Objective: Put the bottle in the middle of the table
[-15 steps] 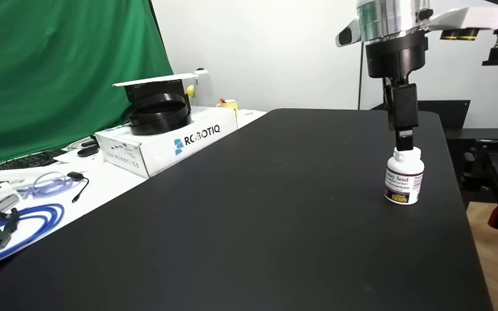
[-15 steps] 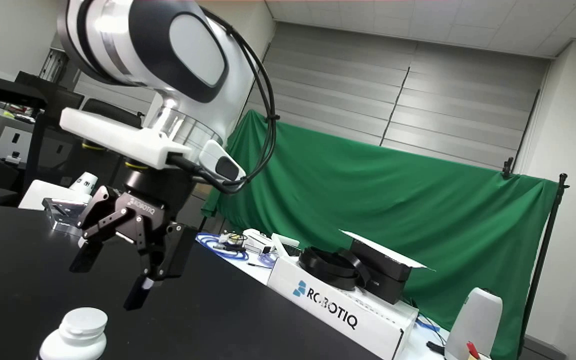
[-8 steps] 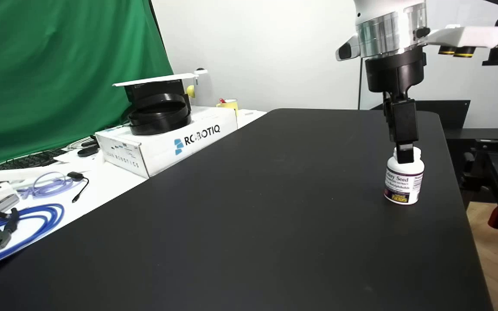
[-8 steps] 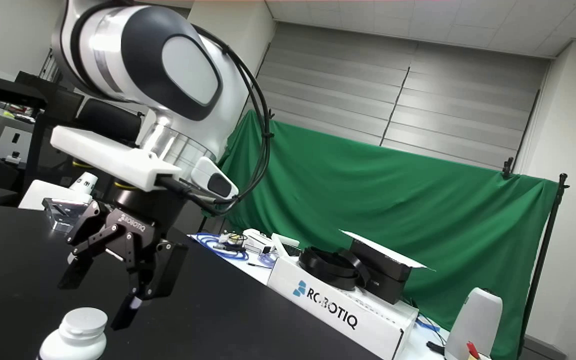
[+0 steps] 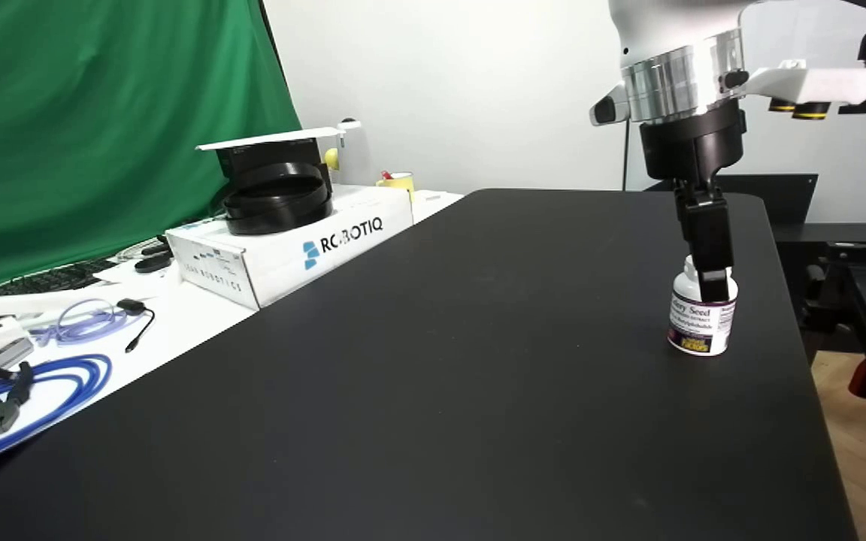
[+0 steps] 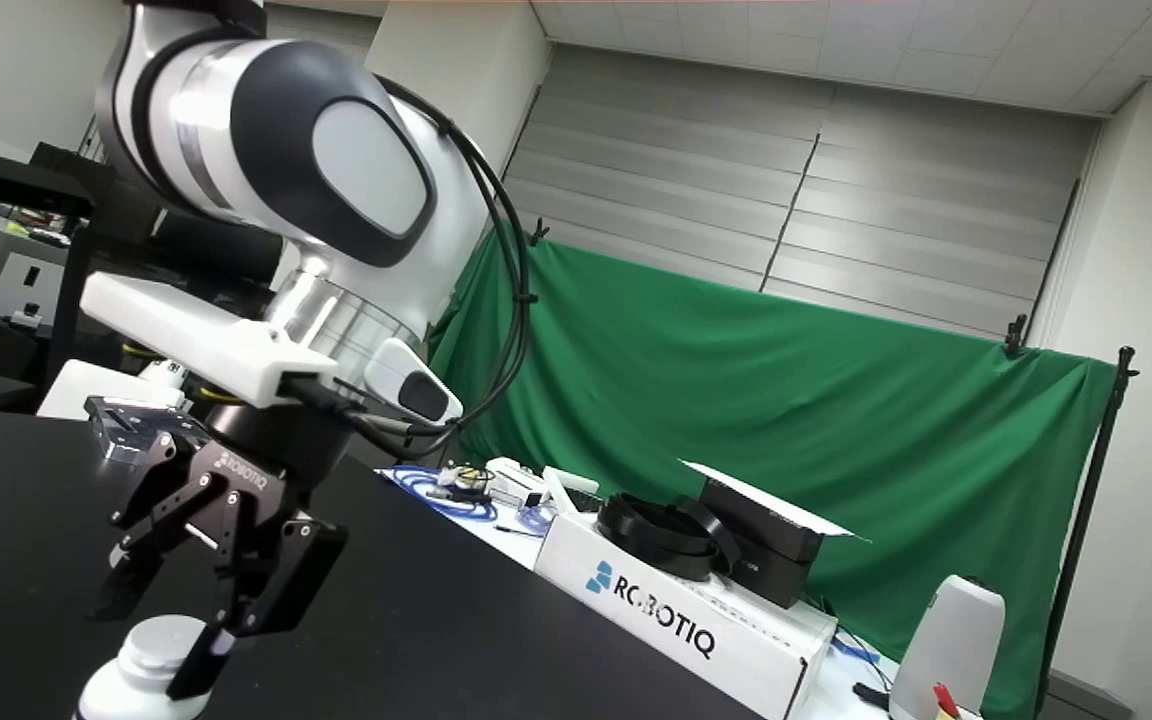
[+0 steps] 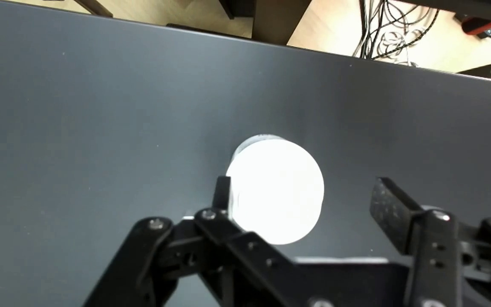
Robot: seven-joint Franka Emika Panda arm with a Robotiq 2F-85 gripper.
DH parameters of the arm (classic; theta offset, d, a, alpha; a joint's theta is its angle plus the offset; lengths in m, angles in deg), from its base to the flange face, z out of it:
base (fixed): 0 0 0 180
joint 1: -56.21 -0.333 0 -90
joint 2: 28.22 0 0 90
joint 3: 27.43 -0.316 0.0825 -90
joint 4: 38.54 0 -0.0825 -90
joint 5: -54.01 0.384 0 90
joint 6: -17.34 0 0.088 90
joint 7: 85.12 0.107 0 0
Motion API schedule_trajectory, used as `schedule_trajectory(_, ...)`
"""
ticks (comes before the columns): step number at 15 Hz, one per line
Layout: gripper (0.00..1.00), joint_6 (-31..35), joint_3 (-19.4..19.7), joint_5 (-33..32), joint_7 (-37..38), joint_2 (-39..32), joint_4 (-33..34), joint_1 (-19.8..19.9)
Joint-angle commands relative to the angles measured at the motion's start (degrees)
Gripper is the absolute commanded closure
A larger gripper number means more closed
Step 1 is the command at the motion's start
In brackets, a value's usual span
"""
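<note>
Bottle [image 5: 692,319], small and white, stands upright on the matte black table [image 5: 440,361], near the right-hand edge and well away from the middle as seen in an exterior view. Body squat, rounded at the shoulder, narrowing to a short neck; white cap [image 6: 158,645] in place. From above, in the wrist view, the cap shows as a bleached white disc with surface detail lost, a pale sliver of the body visible past its far left side.

Label [image 5: 704,330]: white field around the lower body, dark border along the top, dark band at the foot. "Seed" is legible in dark print; the word ahead of it is incomplete, and the finer lines beneath are too small to read. Yellowish lettering in the foot band cannot be read with certainty.

Gripper [image 7: 303,194]: released, fingers [image 7: 388,209] spread to either side of the cap. In the wrist view the right finger stands apart from the cap; the left is at its edge, contact cannot be told. Gripper housing [image 6: 239,487] carries "ROBOTIQ" in pale letters.

White box [image 5: 343,252], left of the table in an exterior view, bears "ROBOTIQ" in dark letters beside a blue mark; its end face reads "ROBOTICS" in thin capitals, the preceding word faint.
</note>
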Motion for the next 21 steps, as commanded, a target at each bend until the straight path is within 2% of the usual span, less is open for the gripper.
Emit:
schedule_trajectory(1, 0.48, 0.02, -0.35, -1.2, 3.25, -0.48, 0.08, 0.87)
schedule_trajectory(5, 0.73, -1.19, -0.3, -2.87, 5.37, 0.33, 0.32, 1.62)
schedule_trajectory(8, 0.8, -3.1, -0.22, -4.45, 6.96, 1.95, 0.56, 2.15)
schedule_trajectory(11, 0.81, -5.99, 0.13, -6.55, 7.71, 4.41, 0.62, 3.14)
schedule_trajectory(15, 0.81, -11.83, 1.26, -6.55, 4.89, 8.53, 1.91, 4.91)
schedule_trajectory(21, 0.81, -11.37, 4.06, -6.6, -0.88, 8.63, 7.83, 7.25)
